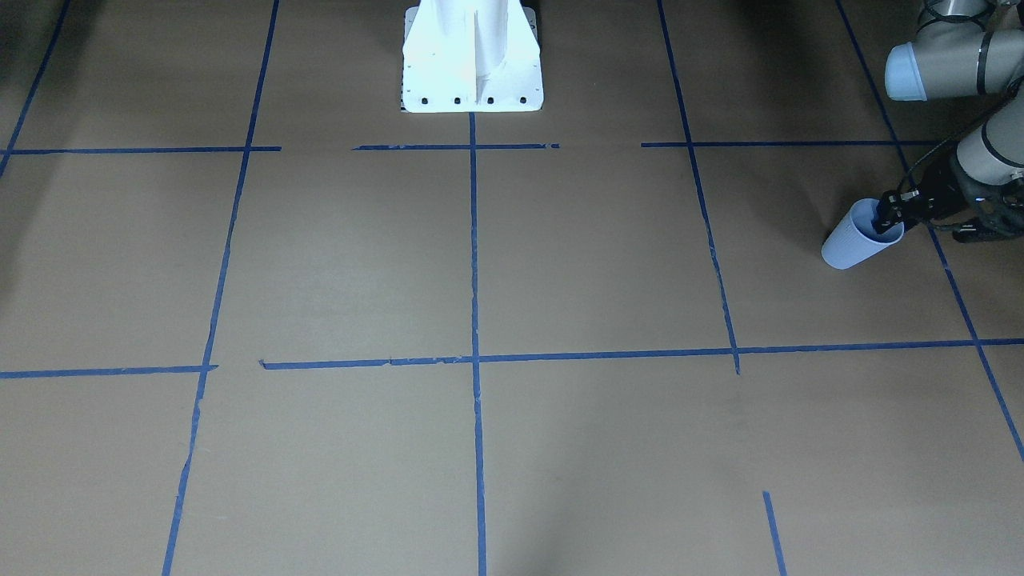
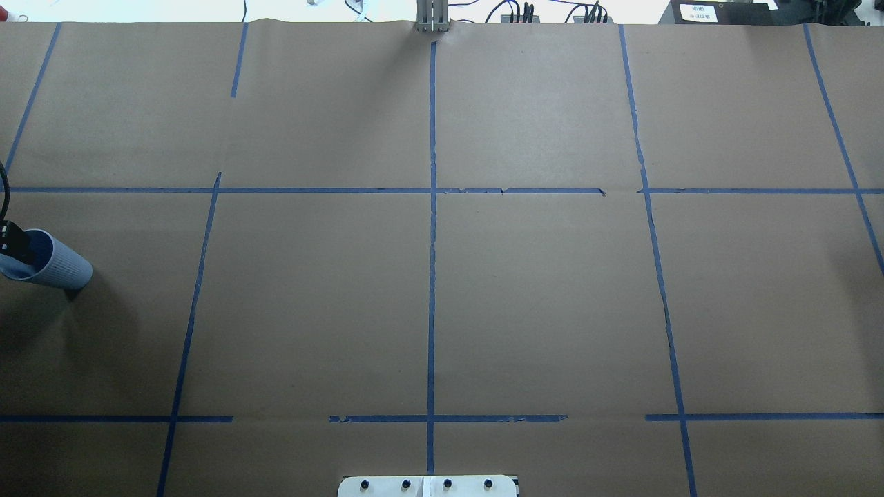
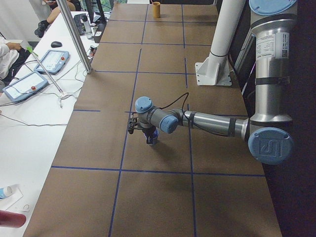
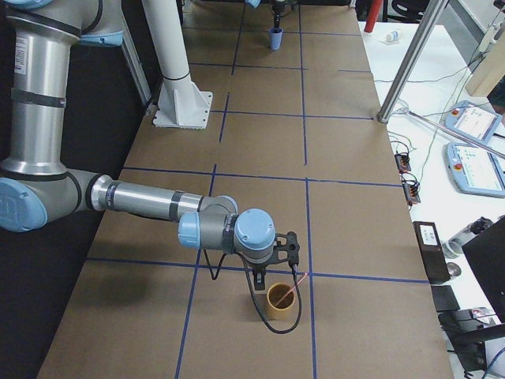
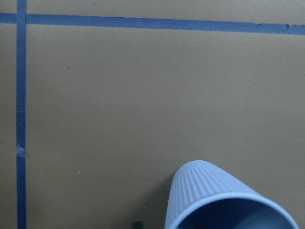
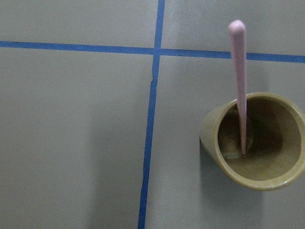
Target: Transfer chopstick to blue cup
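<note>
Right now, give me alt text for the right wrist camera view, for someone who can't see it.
A pink chopstick stands in a tan cup at the lower right, its top reaching past the rim. The cup sits on a brown table marked by crossing blue tape lines; no pincer shows.

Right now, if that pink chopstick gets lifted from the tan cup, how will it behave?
The pink chopstick looks thin and straight, so probably stiff and light. It only leans on the rim of the tan cup, so a nudge may swing it. Its smooth shaft could slip.
</note>
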Controlling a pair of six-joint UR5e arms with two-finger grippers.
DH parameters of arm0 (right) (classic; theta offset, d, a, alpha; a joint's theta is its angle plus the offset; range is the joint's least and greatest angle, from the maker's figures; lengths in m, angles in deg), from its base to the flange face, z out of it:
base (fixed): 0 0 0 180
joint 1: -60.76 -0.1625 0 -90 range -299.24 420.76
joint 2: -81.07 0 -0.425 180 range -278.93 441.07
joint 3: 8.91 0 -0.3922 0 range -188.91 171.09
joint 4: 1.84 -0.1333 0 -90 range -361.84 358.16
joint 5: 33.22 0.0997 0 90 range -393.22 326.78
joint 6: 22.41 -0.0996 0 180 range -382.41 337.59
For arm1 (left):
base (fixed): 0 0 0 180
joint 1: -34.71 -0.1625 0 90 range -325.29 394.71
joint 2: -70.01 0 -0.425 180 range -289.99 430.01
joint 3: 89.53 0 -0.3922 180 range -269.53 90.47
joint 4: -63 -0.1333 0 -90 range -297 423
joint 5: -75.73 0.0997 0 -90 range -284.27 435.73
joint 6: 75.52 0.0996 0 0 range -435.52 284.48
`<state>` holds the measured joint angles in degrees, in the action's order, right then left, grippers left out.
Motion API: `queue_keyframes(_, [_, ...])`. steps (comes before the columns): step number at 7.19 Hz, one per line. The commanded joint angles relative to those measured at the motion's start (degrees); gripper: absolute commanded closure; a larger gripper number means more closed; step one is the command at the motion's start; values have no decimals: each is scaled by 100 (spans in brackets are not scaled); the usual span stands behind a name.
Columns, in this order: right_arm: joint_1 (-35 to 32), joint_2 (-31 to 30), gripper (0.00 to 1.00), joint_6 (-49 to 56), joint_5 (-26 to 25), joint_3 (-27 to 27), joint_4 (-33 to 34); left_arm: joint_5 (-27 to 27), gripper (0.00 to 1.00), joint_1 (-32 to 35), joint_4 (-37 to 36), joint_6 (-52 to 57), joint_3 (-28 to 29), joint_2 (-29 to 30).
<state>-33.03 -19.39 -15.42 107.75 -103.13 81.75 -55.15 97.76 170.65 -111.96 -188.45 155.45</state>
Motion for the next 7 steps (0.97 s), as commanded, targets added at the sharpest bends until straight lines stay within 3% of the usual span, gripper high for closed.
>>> queue_keyframes(1, [0, 0, 0, -5, 116, -17, -17, -164, 100, -4, 115, -491, -345, 286])
queue_keyframes(2, [0, 0, 0, -5, 124, -34, -18, -766, 100, -82, 81, -1966, -504, 1133])
queue_keyframes(3, [0, 0, 0, -5, 125, -35, -18, -754, 100, -840, 72, -3477, -593, 2012])
queue_keyframes(4, [0, 0, 0, -5, 125, -35, -18, -302, 100, -1761, 29, -4667, -559, 2786])
queue_keyframes(5, [0, 0, 0, -5, 125, -43, -18, 529, 100, -2501, -24, -5392, -315, 3551])
queue_keyframes(6, [0, 9, 0, -5, 125, -43, -18, 1164, 100, -2830, -268, -5495, 218, 4307])
queue_keyframes(7, [0, 9, 0, -14, 116, -43, -148, 1301, 100, -2895, -279, -5462, 693, 4706])
